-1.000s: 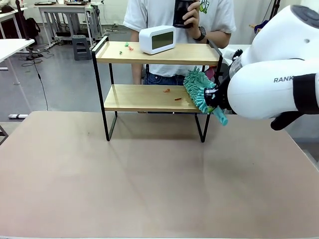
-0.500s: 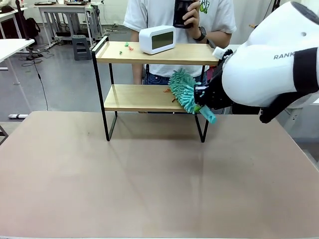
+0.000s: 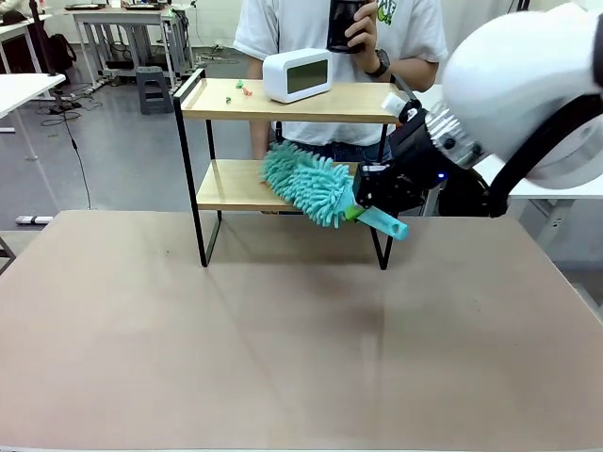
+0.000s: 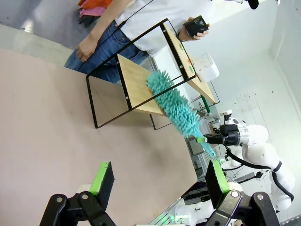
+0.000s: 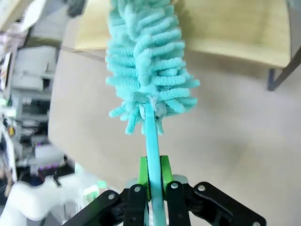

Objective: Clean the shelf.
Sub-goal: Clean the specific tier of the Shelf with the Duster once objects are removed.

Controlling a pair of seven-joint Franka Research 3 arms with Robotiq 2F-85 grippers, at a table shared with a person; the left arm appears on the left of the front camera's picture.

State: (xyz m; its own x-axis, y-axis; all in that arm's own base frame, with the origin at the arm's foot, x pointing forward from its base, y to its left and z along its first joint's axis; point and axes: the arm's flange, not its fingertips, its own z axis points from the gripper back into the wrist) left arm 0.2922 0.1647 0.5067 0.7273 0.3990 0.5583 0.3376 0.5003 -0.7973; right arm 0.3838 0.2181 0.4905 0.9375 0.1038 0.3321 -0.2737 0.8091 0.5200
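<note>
Left gripper hangs over the table, jaws wide apart, holding nothing; right gripper, reaching in from the right, is clamped on the handle of a teal duster; its fluffy head lies across the lower board of the shelf at the table's far end; a person stands behind.

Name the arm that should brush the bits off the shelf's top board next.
Right. The right gripper is shut on the duster, whose head lies at the shelf's lower board, just under the bits. The left gripper hangs open and empty over the table, away from the shelf.
</note>
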